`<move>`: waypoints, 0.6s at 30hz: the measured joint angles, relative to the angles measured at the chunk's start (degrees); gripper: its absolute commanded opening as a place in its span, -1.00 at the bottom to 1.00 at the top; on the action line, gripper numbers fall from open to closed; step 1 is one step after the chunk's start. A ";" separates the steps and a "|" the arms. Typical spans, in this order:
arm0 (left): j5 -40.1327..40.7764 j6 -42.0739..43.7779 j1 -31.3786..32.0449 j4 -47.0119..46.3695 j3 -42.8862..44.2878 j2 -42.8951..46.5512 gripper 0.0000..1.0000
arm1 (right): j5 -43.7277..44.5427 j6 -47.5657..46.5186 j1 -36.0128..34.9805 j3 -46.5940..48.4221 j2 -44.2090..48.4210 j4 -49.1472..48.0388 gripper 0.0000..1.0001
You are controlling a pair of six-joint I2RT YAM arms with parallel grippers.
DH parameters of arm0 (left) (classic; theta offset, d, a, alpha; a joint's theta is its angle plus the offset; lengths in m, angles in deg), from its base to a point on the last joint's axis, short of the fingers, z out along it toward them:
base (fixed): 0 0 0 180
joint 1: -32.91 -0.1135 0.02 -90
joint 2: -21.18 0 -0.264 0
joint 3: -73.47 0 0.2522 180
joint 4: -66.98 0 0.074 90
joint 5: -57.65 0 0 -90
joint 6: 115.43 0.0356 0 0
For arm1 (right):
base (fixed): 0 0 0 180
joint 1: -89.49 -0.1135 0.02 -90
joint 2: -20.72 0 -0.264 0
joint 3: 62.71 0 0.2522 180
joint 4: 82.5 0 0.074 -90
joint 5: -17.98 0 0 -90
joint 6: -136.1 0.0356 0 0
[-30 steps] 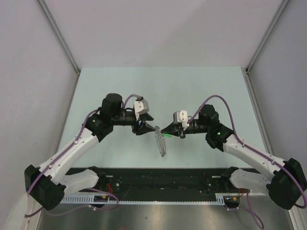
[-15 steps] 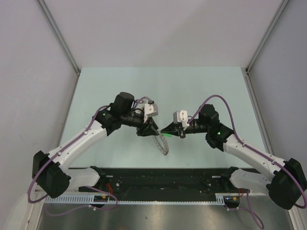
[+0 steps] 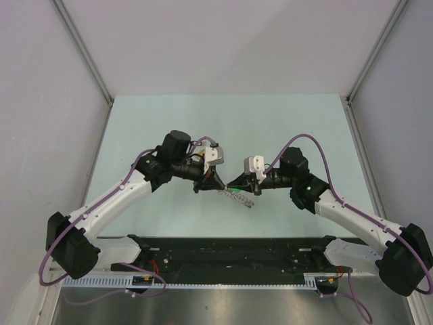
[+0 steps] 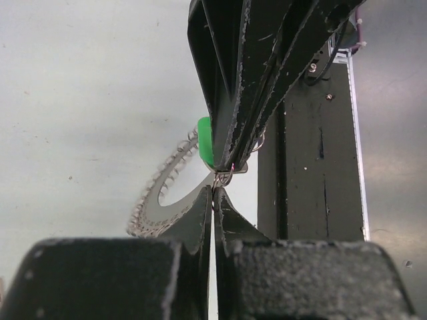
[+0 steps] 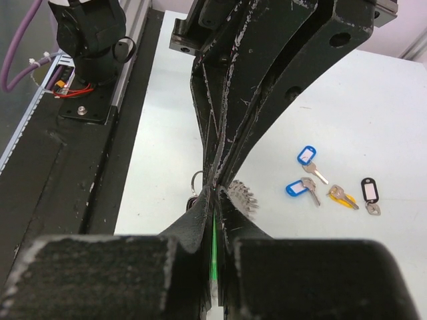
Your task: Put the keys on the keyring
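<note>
My two grippers meet tip to tip above the middle of the table. The right gripper (image 3: 229, 185) (image 5: 215, 193) is shut on the green tag (image 5: 213, 250) (image 4: 205, 141) of one key. The left gripper (image 3: 218, 184) (image 4: 215, 189) is shut on the rim of the toothed silver keyring (image 3: 240, 198) (image 4: 155, 200) (image 5: 244, 195), right by the key's small wire loop (image 4: 225, 175). The ring slants out below the right gripper. In the right wrist view, other keys lie loose on the table: two with blue tags (image 5: 306, 155) (image 5: 295, 188), one yellow (image 5: 341, 197), one black (image 5: 368, 189).
A black rail (image 3: 230, 247) (image 4: 313, 167) runs along the near table edge, just below the grippers. The left arm's base and cables (image 5: 87, 33) stand on that rail. Grey walls close in the pale table (image 3: 284, 122) on both sides.
The left arm moved right to the right gripper and its open jaws shut on the ring. The keyring, hanging straight down before, now slants out to the right.
</note>
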 measured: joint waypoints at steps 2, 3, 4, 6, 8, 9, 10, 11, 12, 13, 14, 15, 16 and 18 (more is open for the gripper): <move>-0.02 -0.48 0.00 0.00 0.00 0.00 -0.99 | 0.04 -0.02 0.02 0.00 0.00 0.11 -1.00; -0.02 -0.68 0.00 0.00 0.00 0.00 -0.99 | 0.02 -0.02 0.02 0.00 0.00 0.15 -1.00; 0.02 -1.11 0.00 -0.04 0.00 0.00 -0.99 | 0.00 -0.02 0.02 0.00 0.00 0.17 -1.00; 0.24 -1.79 0.00 -0.57 -0.09 0.04 -0.99 | 0.02 -0.11 0.02 0.02 0.00 0.17 -1.00; 0.81 -3.21 0.00 -1.86 -0.68 0.59 -0.99 | 0.20 -0.17 0.07 0.09 0.00 0.17 -1.00; 1.25 -3.89 0.00 -2.89 -1.33 1.18 -0.99 | 0.26 -0.33 0.13 0.13 0.02 0.15 -1.00; 1.88 -4.83 0.00 -4.17 -2.29 2.16 -0.99 | 0.31 -0.39 0.15 0.20 0.02 0.15 -1.00; 2.75 -6.05 0.00 -5.95 -3.80 3.78 -0.99 | 0.33 -0.48 0.17 0.26 0.04 0.13 -1.00; 3.39 -6.91 0.00 -6.88 -4.79 5.01 -0.99 | 0.31 -0.55 0.26 0.35 0.07 0.13 -1.00; 4.35 -8.02 -0.07 -8.02 -5.81 6.47 -0.99 | 0.35 -0.57 0.37 0.42 0.07 0.13 -1.00; 5.25 -9.11 -0.20 -9.27 -6.71 7.91 -0.99 | 0.33 -0.61 0.42 0.48 0.07 0.11 -1.00; 6.25 -10.29 -0.35 -10.56 -7.58 9.29 -0.99 | 0.33 -0.79 0.48 0.55 0.07 0.11 -1.00; 7.02 -11.47 -0.52 -11.82 -8.37 10.56 -0.99 | 0.35 -0.92 0.52 0.61 0.07 0.11 -1.00; 8.31 -14.05 -0.74 -15.47 -10.36 12.92 -0.99 | 0.42 -1.07 0.52 0.81 0.07 0.00 -1.00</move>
